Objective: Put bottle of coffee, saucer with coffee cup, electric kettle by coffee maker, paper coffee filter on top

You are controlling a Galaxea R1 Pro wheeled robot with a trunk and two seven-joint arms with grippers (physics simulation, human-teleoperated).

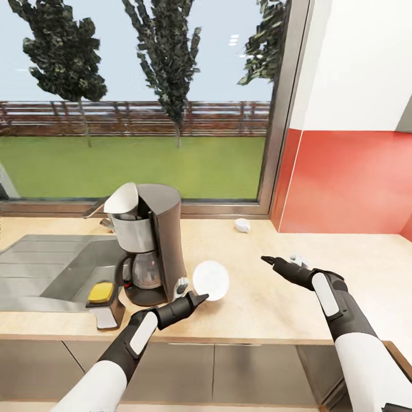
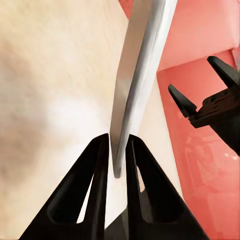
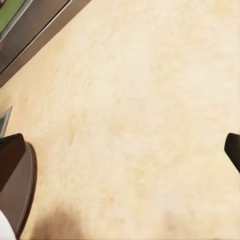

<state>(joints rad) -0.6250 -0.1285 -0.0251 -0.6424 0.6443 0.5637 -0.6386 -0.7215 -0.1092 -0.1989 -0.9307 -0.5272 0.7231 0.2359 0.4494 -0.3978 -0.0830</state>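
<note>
Coffee maker (image 1: 150, 246) stands on the countertop (image 1: 269, 312) beside the sink (image 1: 51, 274) with a white paper filter (image 1: 122, 199) in its top, so those look done; left gripper (image 1: 201, 298) is clamped on the rim of the tilted saucer (image 1: 211, 280), held just beside the machine and not yet flat. Cup (image 1: 242, 225) lies by the back edge under the window; bottle and kettle look outstanding. Right gripper (image 1: 268, 260) hovers spread wide and empty over bare counter stretching toward the right end.
</note>
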